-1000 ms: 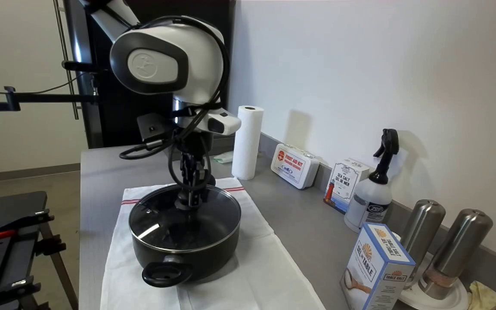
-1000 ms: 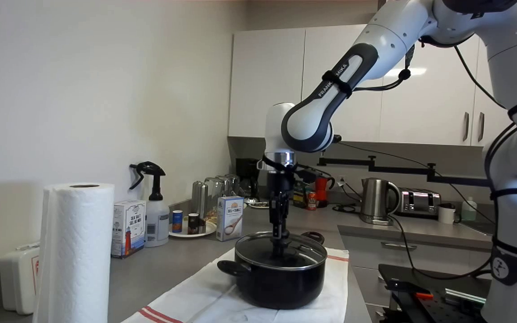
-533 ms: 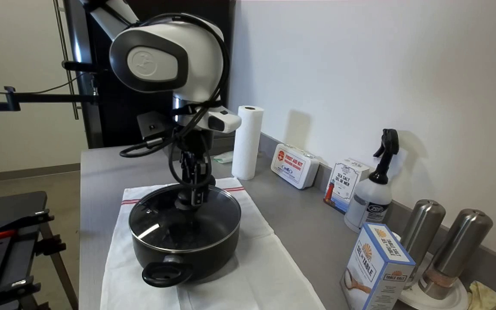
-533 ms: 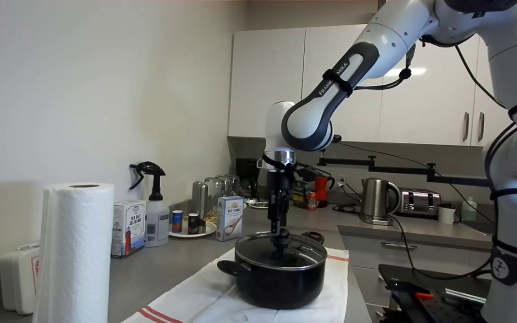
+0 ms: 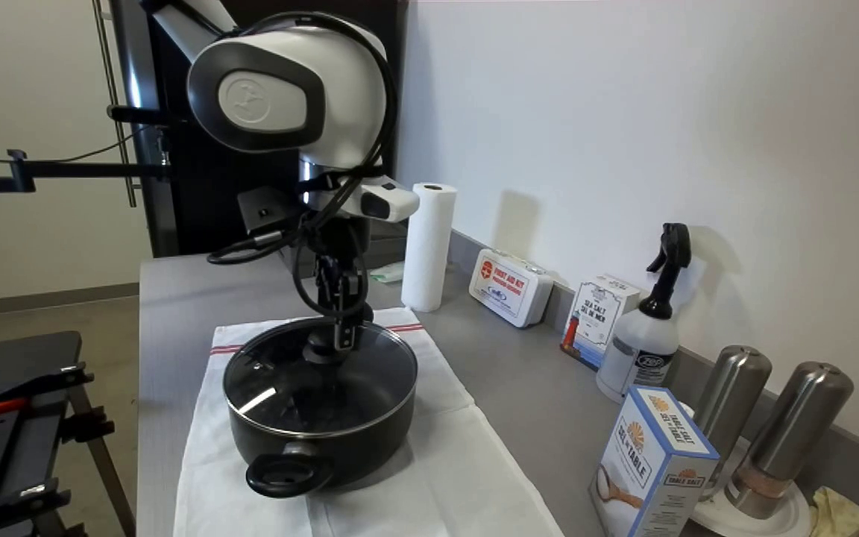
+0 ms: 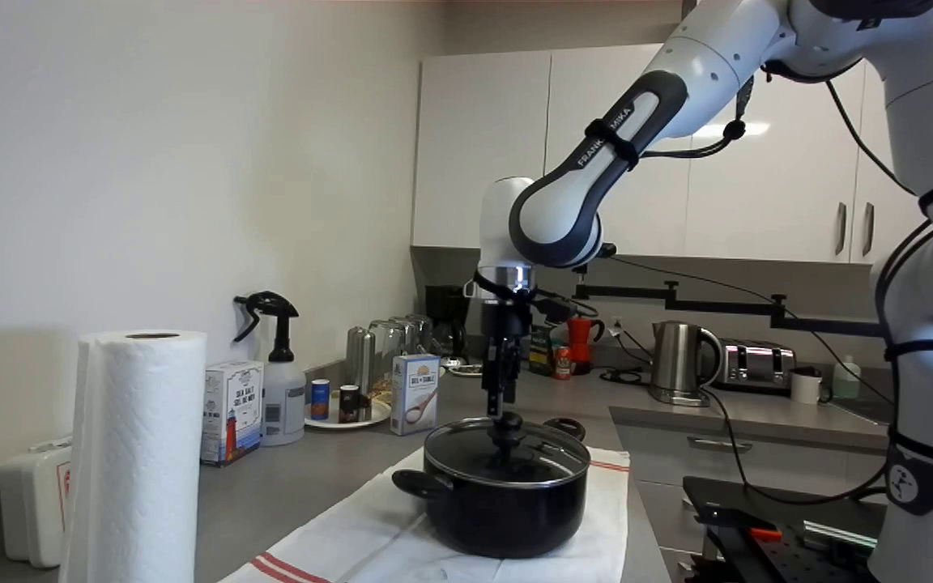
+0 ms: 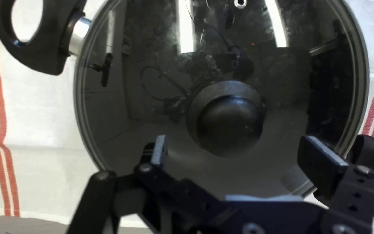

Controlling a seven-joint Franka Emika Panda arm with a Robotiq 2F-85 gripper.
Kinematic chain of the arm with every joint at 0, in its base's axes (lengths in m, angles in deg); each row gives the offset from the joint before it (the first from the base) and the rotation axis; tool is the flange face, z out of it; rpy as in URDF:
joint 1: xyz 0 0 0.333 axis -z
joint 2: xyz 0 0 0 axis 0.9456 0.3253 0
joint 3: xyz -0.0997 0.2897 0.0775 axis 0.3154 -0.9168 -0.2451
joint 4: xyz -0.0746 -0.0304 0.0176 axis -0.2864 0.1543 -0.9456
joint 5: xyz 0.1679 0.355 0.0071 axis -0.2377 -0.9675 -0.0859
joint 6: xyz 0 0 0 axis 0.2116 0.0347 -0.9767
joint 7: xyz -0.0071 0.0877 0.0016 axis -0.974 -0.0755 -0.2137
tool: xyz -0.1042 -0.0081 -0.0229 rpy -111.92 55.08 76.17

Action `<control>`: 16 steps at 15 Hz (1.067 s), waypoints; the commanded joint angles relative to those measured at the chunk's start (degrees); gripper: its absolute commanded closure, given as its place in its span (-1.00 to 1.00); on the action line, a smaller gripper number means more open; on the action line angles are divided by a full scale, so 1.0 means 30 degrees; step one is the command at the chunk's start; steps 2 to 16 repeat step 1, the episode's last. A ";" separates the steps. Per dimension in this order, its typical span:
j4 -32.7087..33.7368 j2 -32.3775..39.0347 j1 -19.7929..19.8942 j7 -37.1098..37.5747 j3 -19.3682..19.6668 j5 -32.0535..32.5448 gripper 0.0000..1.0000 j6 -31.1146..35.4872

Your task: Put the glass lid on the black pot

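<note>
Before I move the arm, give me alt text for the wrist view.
Open gripper over the glass lid, fingers apart, the lid's round black knob showing between them, not gripped. The lid covers the black pot, whose loop handles show at upper left and lower right over a white cloth with red stripes.

Lettering I catch in my feeds
FIRST AID KIT marks the white case (image 5: 510, 288), SEA SALT the white box (image 5: 599, 319), ZEP the spray bottle (image 5: 639, 349), TABLE SALT the blue-edged carton (image 5: 652, 462); in an exterior view FRANK, MIKA and a cut-off FR mark my arm (image 6: 697, 77).
</note>
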 commanded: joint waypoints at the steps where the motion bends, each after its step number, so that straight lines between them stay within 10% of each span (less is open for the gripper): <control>1: 0.0022 -0.0034 -0.0036 0.0012 0.0030 -0.0004 -1.00 -0.0051; 16: 0.0022 -0.0034 -0.0036 0.0012 0.0030 -0.0004 -1.00 -0.0051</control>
